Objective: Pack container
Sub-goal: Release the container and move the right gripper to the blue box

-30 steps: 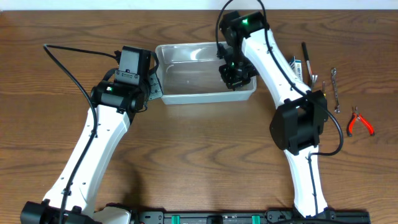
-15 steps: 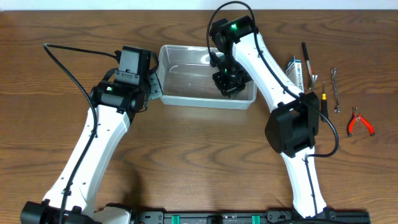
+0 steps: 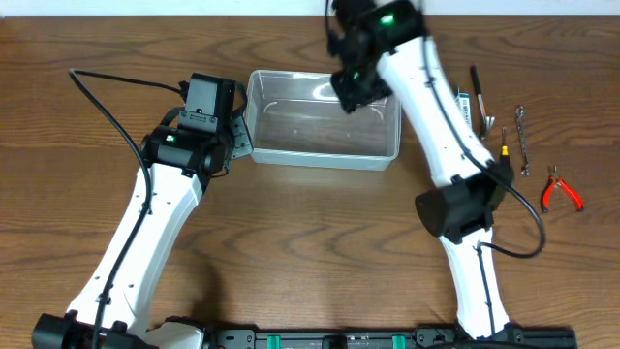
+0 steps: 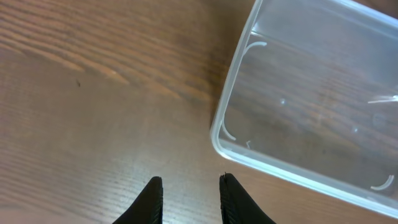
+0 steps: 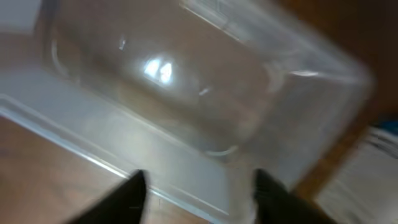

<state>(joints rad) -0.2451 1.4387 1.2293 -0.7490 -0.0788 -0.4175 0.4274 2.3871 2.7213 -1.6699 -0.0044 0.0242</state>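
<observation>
Overhead, container (image 3: 291, 128): clear, near the table's far edge, about midway along it.
Overhead, right gripper (image 3: 353, 87): above the container's far right part.
Overhead, red pliers (image 3: 561, 189): toward the right edge.
Left wrist, left gripper (image 4: 189, 194): fingers apart, bare wood between them, container's corner just beyond.
Right wrist (blurred): fingers spread wide, clamping nothing, container beneath.
</observation>
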